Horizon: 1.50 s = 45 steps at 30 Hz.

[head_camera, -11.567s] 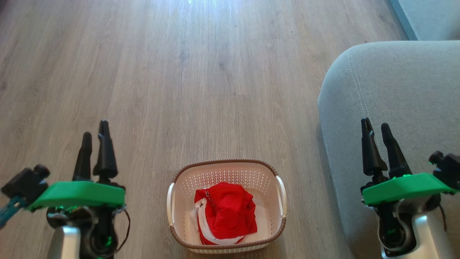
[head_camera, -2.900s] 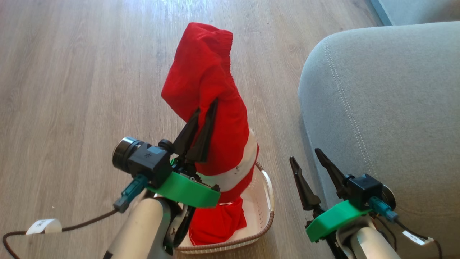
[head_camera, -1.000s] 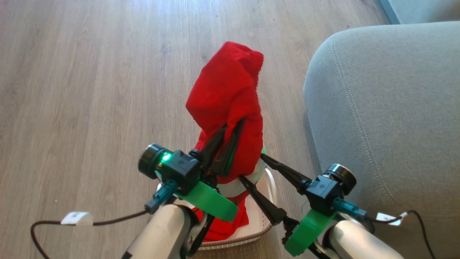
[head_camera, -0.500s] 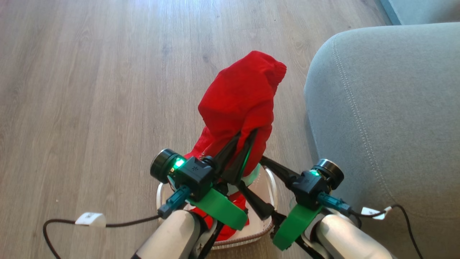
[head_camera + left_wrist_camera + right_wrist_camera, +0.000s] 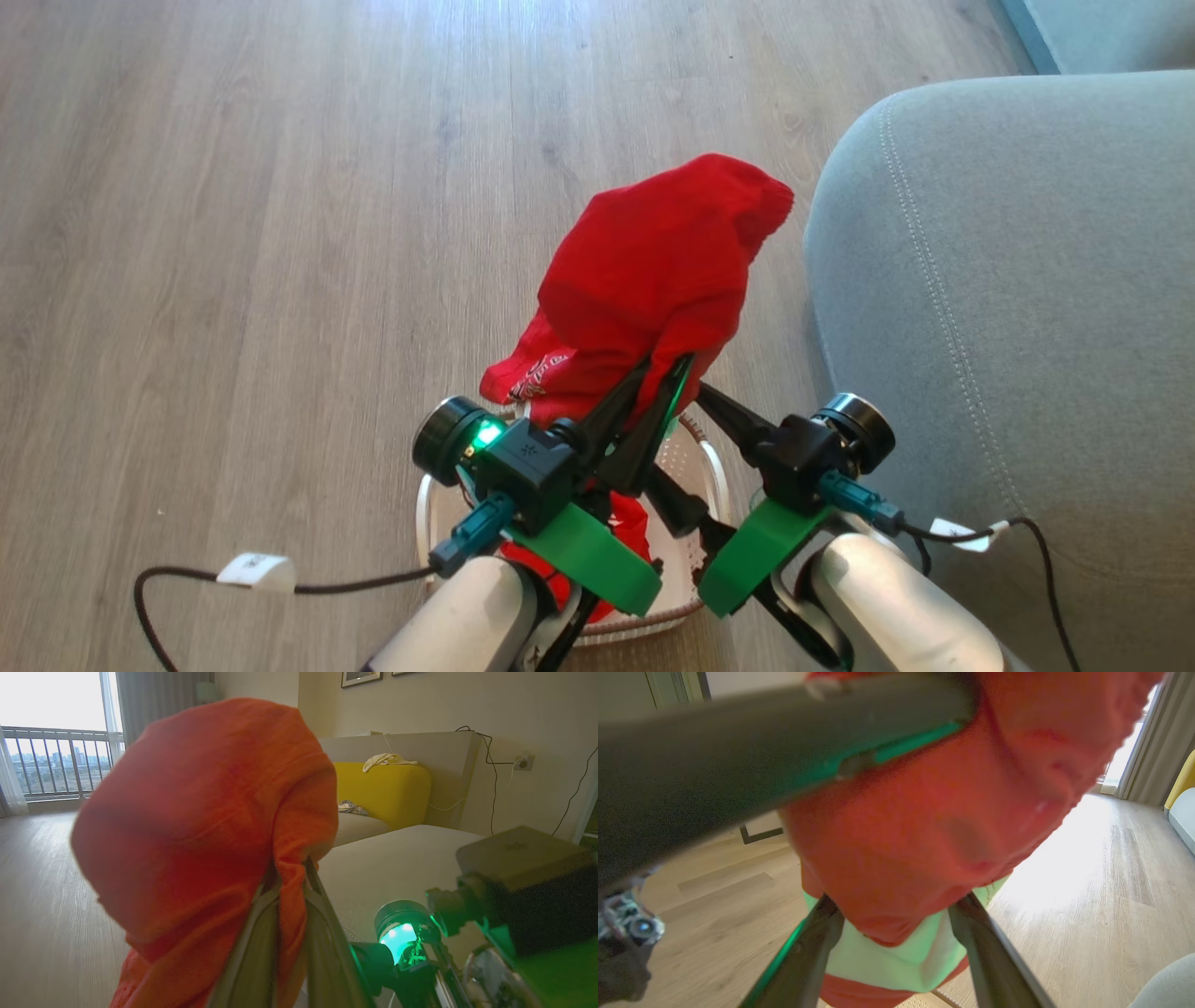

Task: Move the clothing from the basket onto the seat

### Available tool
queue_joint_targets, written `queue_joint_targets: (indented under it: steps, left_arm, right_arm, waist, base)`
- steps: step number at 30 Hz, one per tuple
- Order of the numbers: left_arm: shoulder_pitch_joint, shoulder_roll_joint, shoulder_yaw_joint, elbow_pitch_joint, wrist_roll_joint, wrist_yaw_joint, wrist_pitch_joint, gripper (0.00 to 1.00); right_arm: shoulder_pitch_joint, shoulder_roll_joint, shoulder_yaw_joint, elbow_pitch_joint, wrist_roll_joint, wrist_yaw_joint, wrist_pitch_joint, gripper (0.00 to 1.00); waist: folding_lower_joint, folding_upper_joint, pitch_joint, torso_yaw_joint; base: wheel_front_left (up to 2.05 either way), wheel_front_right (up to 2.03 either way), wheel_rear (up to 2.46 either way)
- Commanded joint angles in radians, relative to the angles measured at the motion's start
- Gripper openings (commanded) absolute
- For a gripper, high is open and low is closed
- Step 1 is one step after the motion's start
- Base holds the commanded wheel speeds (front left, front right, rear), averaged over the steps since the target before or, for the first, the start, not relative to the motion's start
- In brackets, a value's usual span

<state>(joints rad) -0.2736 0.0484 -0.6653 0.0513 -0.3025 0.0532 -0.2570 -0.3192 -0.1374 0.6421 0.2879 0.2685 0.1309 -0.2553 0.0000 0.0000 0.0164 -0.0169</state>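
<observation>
The head camera looks down from above at the floor [image 5: 233, 233] and the seat [image 5: 1027, 280]. The 2 wrist cameras look out across the room, very close to the red clothing [image 5: 196, 826], which all 3 views share.
</observation>
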Motion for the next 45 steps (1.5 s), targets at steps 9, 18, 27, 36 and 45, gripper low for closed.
queue_joint_targets:
  steps: [9, 18, 27, 36, 45]
  left_arm:
    - [-0.044, 0.002, 0.033, -0.026, -0.005, 0.002, -0.005, 0.00]
    - [-0.040, 0.002, 0.040, -0.020, 0.007, 0.001, -0.005, 0.27]
    - [-0.039, 0.002, 0.059, -0.024, 0.025, 0.001, -0.005, 1.00]
    - [-0.022, 0.002, 0.095, -0.017, 0.050, -0.011, -0.005, 1.00]
    - [0.019, 0.002, 0.129, 0.017, 0.112, -0.044, -0.005, 1.00]
  right_arm:
    - [-0.022, 0.043, -0.028, -0.041, 0.009, 0.000, -0.006, 0.00]
    - [0.005, 0.053, -0.067, -0.096, 0.015, 0.000, -0.006, 0.00]
    - [0.027, 0.052, -0.145, -0.141, 0.021, 0.000, -0.006, 0.00]
    - [0.041, 0.033, -0.244, -0.144, -0.030, 0.000, -0.006, 0.00]
    - [0.082, 0.022, -0.360, -0.161, -0.052, 0.000, -0.006, 0.00]
  waist:
    - [0.0000, 0.0000, -0.004, 0.006]
    - [0.0000, 0.0000, -0.005, 0.004]
    - [0.0000, 0.0000, -0.003, 0.000]
    - [0.0000, 0.0000, -0.006, -0.005]
    - [0.0000, 0.0000, -0.008, -0.007]
  base:
    - [0.00, 0.00, 0.00]
    - [0.00, 0.00, 0.00]
    - [0.00, 0.00, 0.00]
    - [0.00, 0.00, 0.00]
    - [0.00, 0.00, 0.00]
